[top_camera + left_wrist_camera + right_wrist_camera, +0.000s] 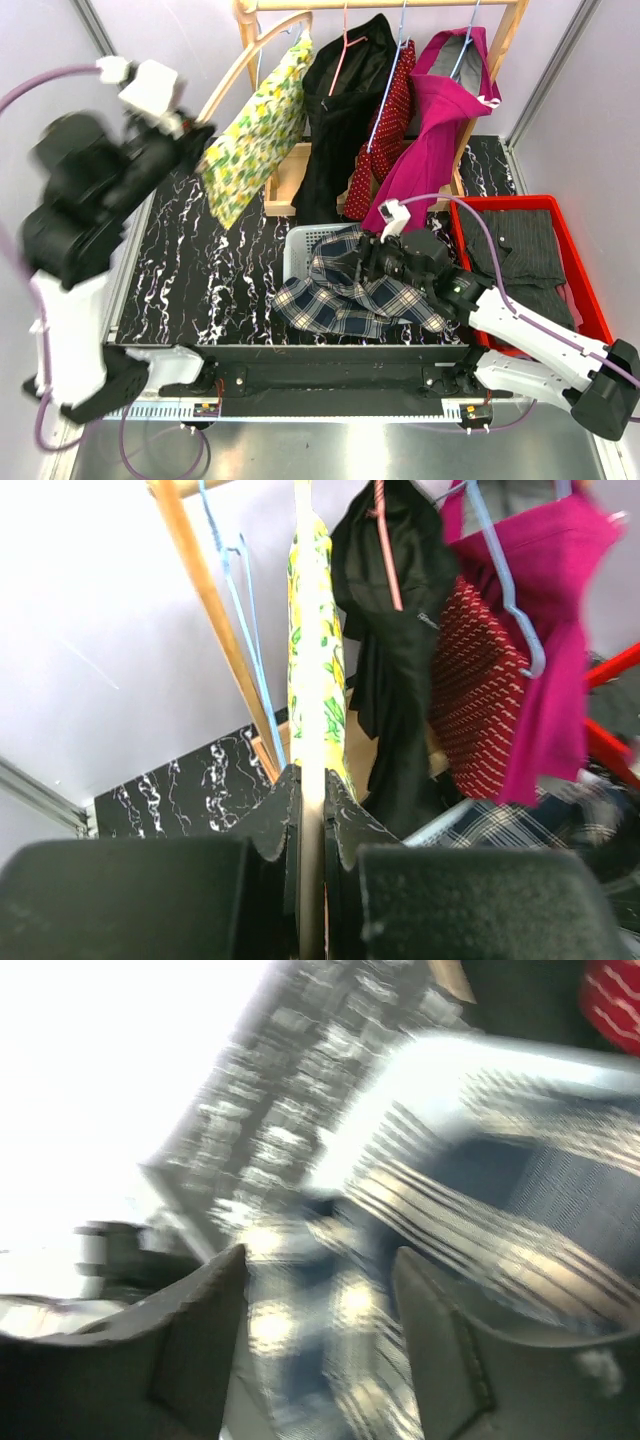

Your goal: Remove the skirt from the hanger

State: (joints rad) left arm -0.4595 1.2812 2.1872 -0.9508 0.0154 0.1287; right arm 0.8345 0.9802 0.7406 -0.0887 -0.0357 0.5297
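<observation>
A yellow floral skirt (255,135) hangs from a curved wooden hanger (240,65) at the left end of the rack. My left gripper (198,135) is raised high and shut on the hanger's lower end, beside the skirt. In the left wrist view the hanger's pale bar (311,810) is clamped between the jaws and the skirt (316,650) hangs edge-on beyond it. My right gripper (368,262) is open and empty, low over a plaid garment (345,290). The right wrist view is blurred, with the plaid cloth (330,1310) between the spread fingers.
On the wooden rack (505,35) hang a black garment (340,110), a red dotted garment (385,120) and a magenta garment (440,130). A grey basket (300,238) holds the plaid cloth. A red tray (590,290) with dark folded clothes stands at the right.
</observation>
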